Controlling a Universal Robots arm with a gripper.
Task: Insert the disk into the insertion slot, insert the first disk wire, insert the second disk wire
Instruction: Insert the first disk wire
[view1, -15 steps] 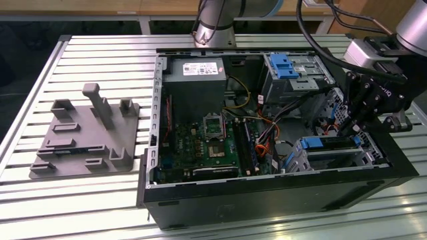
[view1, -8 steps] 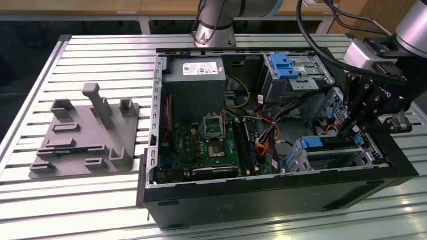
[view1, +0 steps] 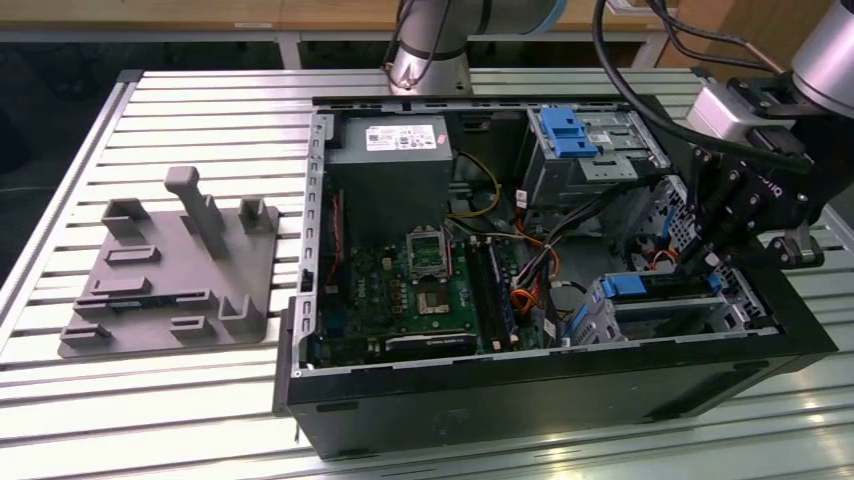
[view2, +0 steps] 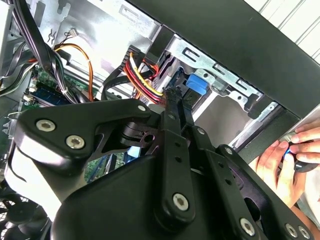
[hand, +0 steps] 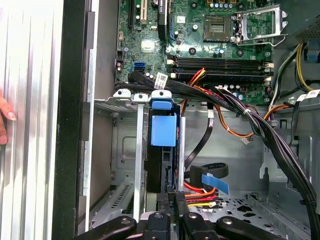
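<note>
The disk (view1: 661, 288), black in a blue carrier, sits inside the insertion slot (view1: 598, 322), a small grey bay at the front of the open computer case on the exterior view's right. In the first wrist view its blue handle (hand: 163, 130) stands between the bay's metal walls (hand: 125, 96). My black gripper (view1: 694, 265) reaches down at the disk's end. Its fingers lie close together (hand: 172, 196), shut on the end of a red, yellow and black disk wire (hand: 201, 193), also seen running to the fingertips (view2: 173, 93). A flat blue-tagged wire (hand: 215, 182) lies loose beside it.
A thick black cable bundle (hand: 260, 125) crosses above the motherboard (hand: 200, 30). A larger cage with a blue latch (view1: 574, 135) and the power supply (view1: 387, 150) fill the case's far side. A grey fixture plate (view1: 167, 270) lies on the slatted table. A person's hand (view2: 282, 160) rests outside the case.
</note>
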